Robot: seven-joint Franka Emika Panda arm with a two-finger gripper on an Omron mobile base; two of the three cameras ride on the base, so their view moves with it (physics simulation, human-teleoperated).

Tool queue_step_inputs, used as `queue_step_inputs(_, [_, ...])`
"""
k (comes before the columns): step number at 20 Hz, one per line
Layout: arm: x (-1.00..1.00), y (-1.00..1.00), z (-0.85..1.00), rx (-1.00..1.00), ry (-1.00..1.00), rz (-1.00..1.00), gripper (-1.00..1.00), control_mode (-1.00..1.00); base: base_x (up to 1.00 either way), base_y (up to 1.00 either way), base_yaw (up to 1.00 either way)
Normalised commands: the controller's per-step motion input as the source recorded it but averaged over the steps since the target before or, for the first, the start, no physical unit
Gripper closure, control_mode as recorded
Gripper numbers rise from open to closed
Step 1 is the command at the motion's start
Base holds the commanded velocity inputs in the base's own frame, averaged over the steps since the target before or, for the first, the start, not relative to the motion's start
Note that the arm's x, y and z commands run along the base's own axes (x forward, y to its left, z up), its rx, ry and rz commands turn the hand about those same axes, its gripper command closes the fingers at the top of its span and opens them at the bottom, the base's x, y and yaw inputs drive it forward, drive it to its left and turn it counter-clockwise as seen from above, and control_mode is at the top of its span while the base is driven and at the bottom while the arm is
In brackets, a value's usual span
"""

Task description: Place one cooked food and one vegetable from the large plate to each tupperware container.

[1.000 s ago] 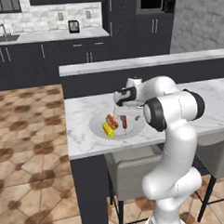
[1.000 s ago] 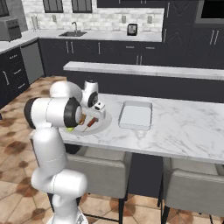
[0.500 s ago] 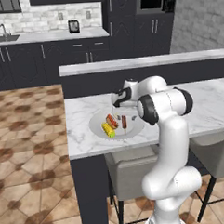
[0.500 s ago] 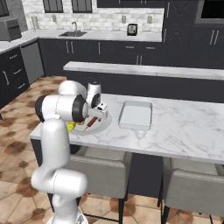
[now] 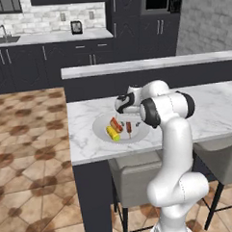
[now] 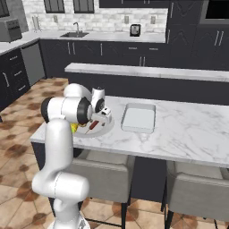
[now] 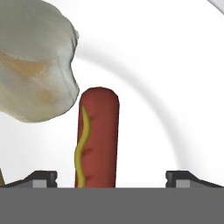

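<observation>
Between the wide-spread tips of the pincer, nearer one tip than the other, a hot dog with a mustard line is seen lying on the large plate; nothing is held. It is judged light, fairly firm, round and smooth, so a roll or slip is possible; it is best taken across its middle. Just beside it, ahead of the pincer, a pale lumpy food piece crowds one side and could be nudged. A yellow corn cob lies close by. One tupperware container is set apart, beyond the plate
</observation>
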Motion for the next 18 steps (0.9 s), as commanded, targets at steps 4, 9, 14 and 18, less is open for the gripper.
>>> queue_step_inputs(4, [0.00, 0.00, -0.18, 0.00, 0.00, 0.00, 1.00, -1.00, 0.00, 0.00, 0.00])
queue_step_inputs(9, [0.00, 0.00, -0.04, 0.00, 0.06, 0.00, 1.00, -1.00, 0.00, 0.00, 0.00])
queue_step_inputs(14, [-0.10, 0.00, 0.13, -0.01, 0.11, -0.02, 1.00, -1.00, 0.00, 0.00, 0.00])
queue_step_inputs(18, [-0.21, -0.25, 0.66, -0.02, 0.05, -0.01, 1.00, -1.00, 0.00, 0.00, 0.00])
